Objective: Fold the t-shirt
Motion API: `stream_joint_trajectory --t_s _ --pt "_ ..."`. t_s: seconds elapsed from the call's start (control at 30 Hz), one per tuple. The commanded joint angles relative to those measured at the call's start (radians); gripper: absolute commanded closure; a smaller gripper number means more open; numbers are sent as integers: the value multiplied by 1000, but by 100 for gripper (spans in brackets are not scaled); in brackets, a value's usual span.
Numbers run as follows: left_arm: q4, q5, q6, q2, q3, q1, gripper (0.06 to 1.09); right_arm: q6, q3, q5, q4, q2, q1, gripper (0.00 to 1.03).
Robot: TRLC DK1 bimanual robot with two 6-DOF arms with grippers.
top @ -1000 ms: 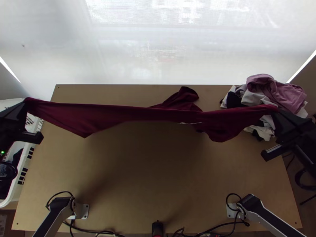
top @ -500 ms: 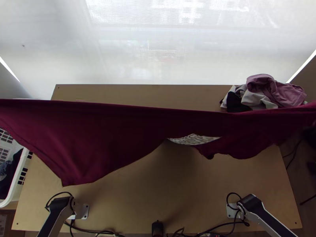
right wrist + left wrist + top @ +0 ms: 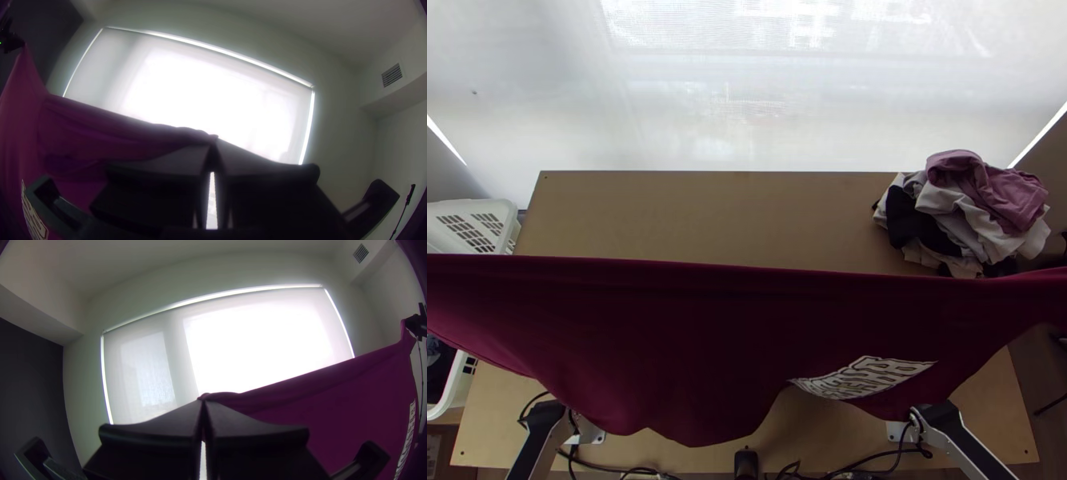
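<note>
The maroon t-shirt (image 3: 667, 344) is hanging stretched above the wooden table (image 3: 723, 212).
Its upper edge is running taut between the left gripper (image 3: 203, 403) and the right gripper (image 3: 214, 141), both clamping cloth; its lower part is drooping, showing pale lettering (image 3: 863, 378). A clothes pile (image 3: 987, 192) is lying at the table's far right; a white basket (image 3: 505, 210) is standing at left.

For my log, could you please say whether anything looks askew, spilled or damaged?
I see no spill or damage. The shirt hangs askew: its upper edge is taut between the left gripper and right gripper, but its lower edge is uneven.
</note>
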Motion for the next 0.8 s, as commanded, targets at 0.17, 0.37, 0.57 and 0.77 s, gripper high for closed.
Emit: stream_joint_trajectory --t_s 0.17,0.37,0.57,0.77 --pt "93 13 -21 20 8 18 105 61 24 -113 157 17 -172 100" --pt "173 13 -5 23 15 20 105 75 69 -113 215 51 -174 100" --pt "176 15 2 10 25 18 105 89 125 -113 185 51 -197 100" --pt "186 16 2 0 49 18 105 89 204 -113 169 62 -218 100"
